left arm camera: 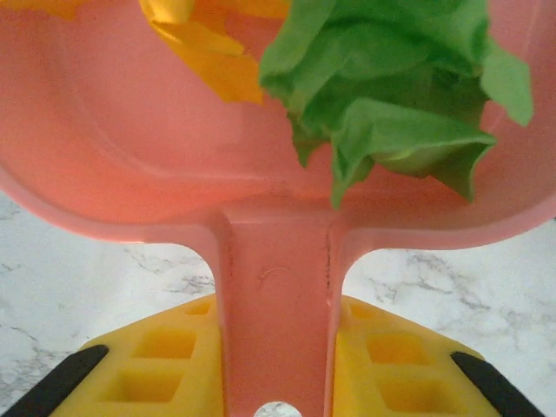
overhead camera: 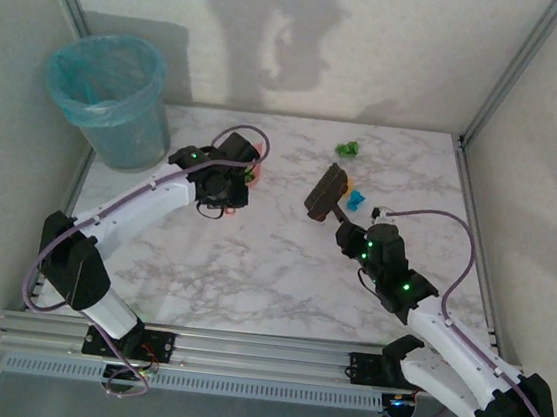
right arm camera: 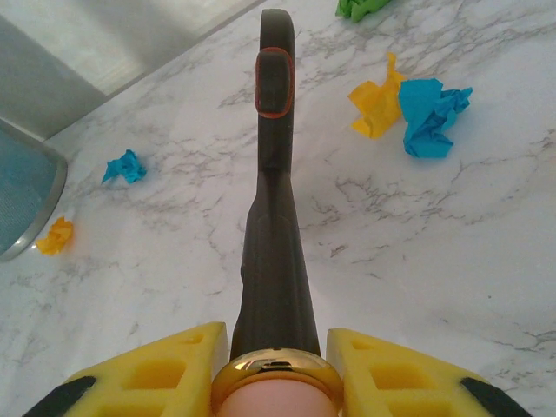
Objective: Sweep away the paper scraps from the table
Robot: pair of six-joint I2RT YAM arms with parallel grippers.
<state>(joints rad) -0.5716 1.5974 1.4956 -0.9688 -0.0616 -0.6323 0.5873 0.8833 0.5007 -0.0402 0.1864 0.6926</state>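
From above, my left gripper (overhead camera: 222,190) clamps the pink dustpan (overhead camera: 254,169) near the bin (overhead camera: 110,99). My right gripper (overhead camera: 349,235) clamps the brush (overhead camera: 327,192), whose head is just beside paper scraps (overhead camera: 357,199) on the table (overhead camera: 252,266).

At my left wrist, my fingers (left arm camera: 165,365) pinch the dustpan's handle, and a green wad (left arm camera: 391,95) and an orange-yellow wad (left arm camera: 208,43) lie in the pan.

At my right wrist, my jaws squeeze the brush's handle. A yellow scrap (right arm camera: 376,102) and a blue scrap (right arm camera: 430,113) touch each other on one side of it.

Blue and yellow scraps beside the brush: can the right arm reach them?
Probably yes: the right gripper is shut on the brush, and the blue scrap and yellow scrap lie beside it on the table, nothing between.
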